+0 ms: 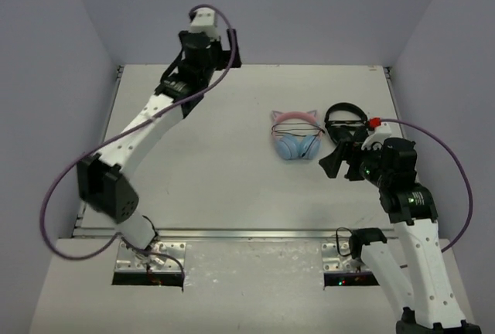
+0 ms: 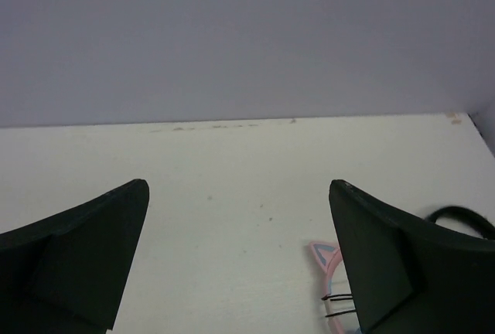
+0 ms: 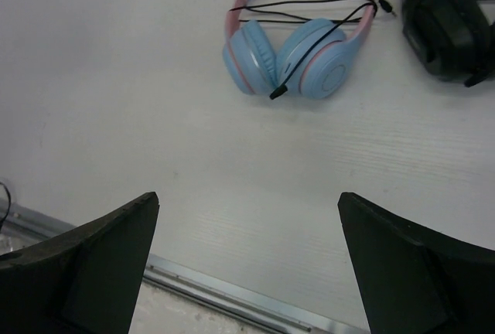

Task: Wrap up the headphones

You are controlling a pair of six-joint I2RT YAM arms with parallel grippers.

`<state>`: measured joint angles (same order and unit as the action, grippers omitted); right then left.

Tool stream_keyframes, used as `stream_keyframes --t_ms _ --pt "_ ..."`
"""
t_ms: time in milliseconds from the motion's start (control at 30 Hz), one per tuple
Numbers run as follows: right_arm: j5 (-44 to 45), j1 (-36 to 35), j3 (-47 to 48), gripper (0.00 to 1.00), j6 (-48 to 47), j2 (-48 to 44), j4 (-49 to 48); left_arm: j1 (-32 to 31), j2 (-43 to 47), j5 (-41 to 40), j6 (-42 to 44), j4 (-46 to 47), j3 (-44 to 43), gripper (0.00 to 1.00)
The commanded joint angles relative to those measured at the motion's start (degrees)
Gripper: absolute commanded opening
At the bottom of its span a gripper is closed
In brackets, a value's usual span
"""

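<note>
The headphones [image 1: 295, 139], with a pink cat-ear headband and light blue earcups, lie flat on the white table right of centre. In the right wrist view the headphones [image 3: 298, 56] have their thin black cable [image 3: 309, 0] strung across the headband several times, and its plug hangs by the earcups. My right gripper [image 1: 340, 165] is open and empty, just right of and nearer than them [image 3: 248, 196]. My left gripper [image 1: 228, 52] is open and empty, high at the table's far edge [image 2: 238, 185]. One pink cat ear [image 2: 325, 260] shows beside its right finger.
All-black headphones [image 1: 344, 121] lie right beside the pink pair, also seen in the right wrist view [image 3: 445, 28]. The table's near metal edge strip [image 3: 232, 291] is nearer than my right gripper. Grey walls enclose the table on three sides.
</note>
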<state>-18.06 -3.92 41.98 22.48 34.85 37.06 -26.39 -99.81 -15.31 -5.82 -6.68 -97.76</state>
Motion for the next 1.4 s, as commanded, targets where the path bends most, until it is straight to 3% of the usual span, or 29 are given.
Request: stream_keyframes --t_ms 0,133,300,400,567,767,1367 --pt "12.3 -1.2 5.1 0.99 -3.1 2.7 2.5 1.4 16.5 -18.3 -12.1 -7.5 14.1 1.0" --pt "21.1 -5.7 8.6 0.99 -4.0 5.3 6.4 1.4 33.2 -28.6 -14.4 -14.3 29.1 1.0" --pt "32.4 -10.9 9.4 0.99 -5.2 3.0 7.9 1.4 52.6 -26.4 -14.7 -20.6 40.3 1.0" --pt "31.6 -12.6 7.3 0.99 -6.5 -1.5 6.6 1.4 60.1 -22.2 -10.0 -21.1 44.5 1.0" --pt "28.3 -12.9 2.6 0.99 -7.5 -8.4 4.7 1.5 70.6 -26.3 -8.2 -17.9 55.7 1.0" --pt "28.0 -13.0 1.8 0.99 -6.7 -9.8 5.0 1.5 76.9 -22.1 -8.2 -15.7 60.0 1.0" --pt "27.6 -13.0 1.5 0.99 -5.4 -6.4 4.1 1.7 78.7 -20.2 -8.8 -14.9 62.4 1.0"
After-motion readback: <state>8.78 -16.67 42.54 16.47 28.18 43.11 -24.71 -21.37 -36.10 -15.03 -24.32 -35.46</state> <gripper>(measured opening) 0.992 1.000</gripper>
